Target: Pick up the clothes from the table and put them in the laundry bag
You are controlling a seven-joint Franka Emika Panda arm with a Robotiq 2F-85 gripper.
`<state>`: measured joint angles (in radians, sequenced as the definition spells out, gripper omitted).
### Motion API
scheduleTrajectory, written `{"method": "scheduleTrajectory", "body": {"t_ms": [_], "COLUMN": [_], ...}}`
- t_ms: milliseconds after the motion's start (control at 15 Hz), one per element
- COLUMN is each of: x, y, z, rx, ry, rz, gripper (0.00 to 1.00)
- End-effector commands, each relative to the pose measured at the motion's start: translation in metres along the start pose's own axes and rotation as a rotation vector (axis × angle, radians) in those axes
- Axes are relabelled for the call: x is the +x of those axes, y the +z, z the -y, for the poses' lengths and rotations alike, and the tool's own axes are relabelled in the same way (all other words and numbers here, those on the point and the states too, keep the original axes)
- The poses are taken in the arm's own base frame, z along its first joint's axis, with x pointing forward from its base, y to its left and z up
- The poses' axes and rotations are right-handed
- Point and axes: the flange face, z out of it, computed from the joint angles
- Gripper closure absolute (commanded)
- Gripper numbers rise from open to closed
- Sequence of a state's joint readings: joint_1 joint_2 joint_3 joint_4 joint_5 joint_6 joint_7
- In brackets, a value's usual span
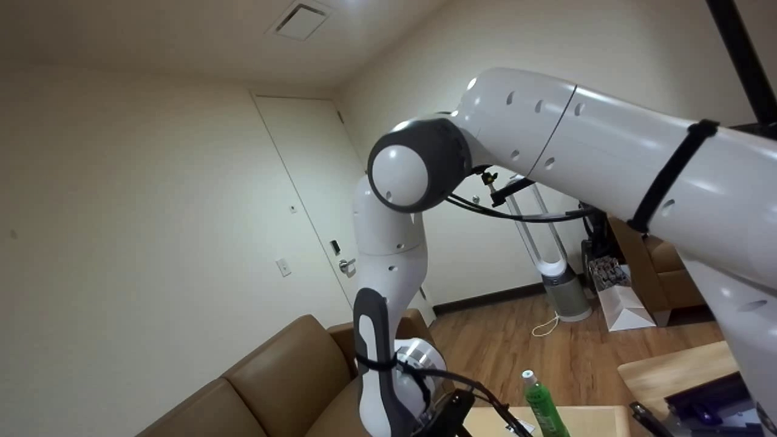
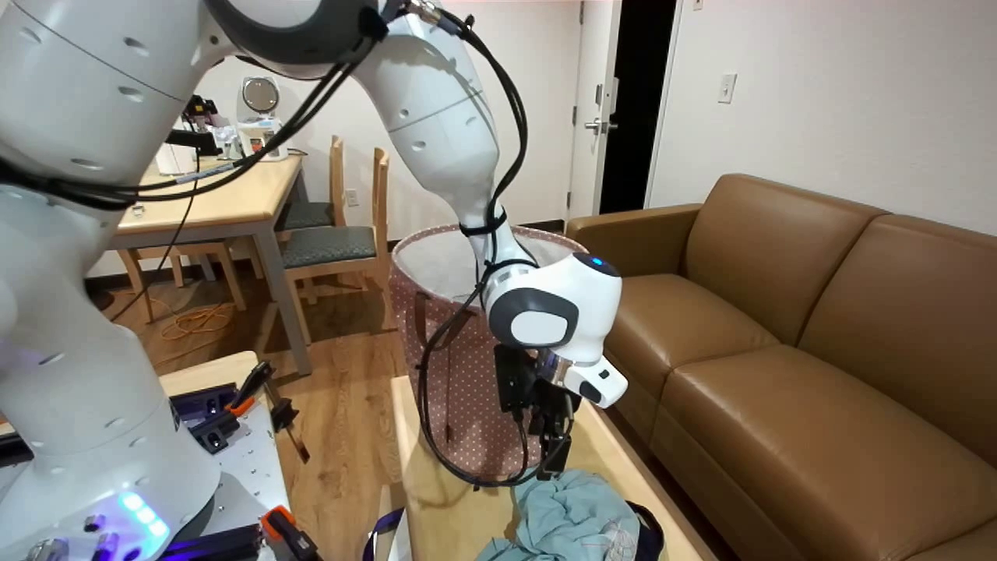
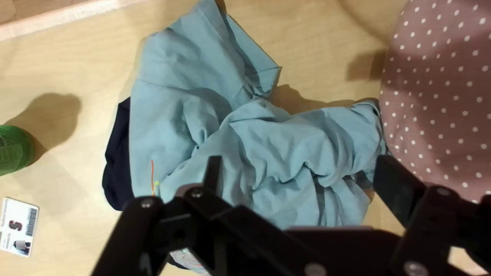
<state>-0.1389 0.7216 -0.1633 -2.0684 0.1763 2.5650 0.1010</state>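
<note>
Crumpled light blue clothes (image 3: 184, 99) lie on the wooden table (image 3: 326, 34) in the wrist view, with a dark navy piece (image 3: 119, 165) showing beneath their left side. The light blue clothes (image 2: 568, 510) also show in an exterior view at the table's near end. The laundry bag (image 3: 441, 107), pink with white dots, stands right of the clothes, touching them or nearly so. The bag (image 2: 475, 413) is upright and open-topped behind the arm in an exterior view. My gripper (image 3: 301, 178) is open and empty, its fingers spread above the clothes. The gripper (image 2: 554, 448) points down beside the bag.
A green bottle (image 3: 13, 149) stands on the table left of the clothes, also seen in an exterior view (image 1: 544, 405). A card (image 3: 19, 226) lies near it. A brown sofa (image 2: 740, 335) runs along the table. Chairs (image 2: 335, 241) stand behind.
</note>
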Motion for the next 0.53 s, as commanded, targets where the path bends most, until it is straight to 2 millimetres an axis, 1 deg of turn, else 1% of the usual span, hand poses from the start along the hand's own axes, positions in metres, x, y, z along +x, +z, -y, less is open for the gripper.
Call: {"method": "scheduleTrajectory", "body": {"t_ms": [0,67,200,267,333,400,467], "x": [0.006,0.01,0.015,0.02,0.028,0.033,0.038], "y": [0.007,0.011,0.01,0.016,0.028,0.038,0.052], "z": [0.004,0.006,0.006,0.002,-0.006,-0.013,-0.022], "rx": [-0.002,-0.003,-0.011,0.0,0.012,0.024,0.034], "ry": [-0.001,-0.002,0.023,0.006,0.043,0.04,0.053], "rz": [0.002,0.001,-0.029,-0.032,-0.025,-0.011,0.002], "gripper": [0.0,0.0,0.0,0.0,0.0,0.0,0.0]}}
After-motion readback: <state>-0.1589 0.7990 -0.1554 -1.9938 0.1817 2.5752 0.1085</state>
